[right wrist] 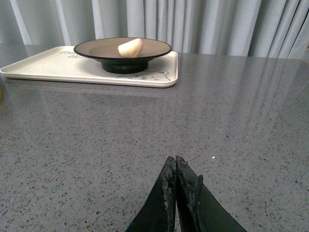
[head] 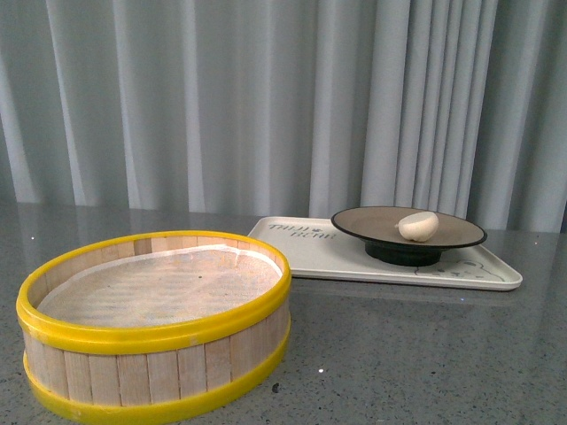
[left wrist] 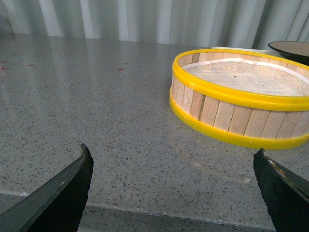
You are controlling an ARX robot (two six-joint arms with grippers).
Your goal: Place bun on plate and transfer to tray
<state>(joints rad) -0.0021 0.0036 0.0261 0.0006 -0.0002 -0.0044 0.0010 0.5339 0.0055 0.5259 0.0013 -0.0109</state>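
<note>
The bun (head: 418, 226) looks soft and light on the stiff plate (head: 354, 221), best held by its rim; left gripper (left wrist: 174, 186) wide, right gripper (right wrist: 175, 169) closed, empty

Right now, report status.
Left gripper open, right gripper shut, both empty. Bun on plate, plate on tray. Nothing obstructing.

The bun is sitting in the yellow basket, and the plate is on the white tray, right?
Not quite. The bun is on the plate, not in the yellow basket, which holds only its paper liner. The front view shows this. The plate is indeed on the white tray.
</note>
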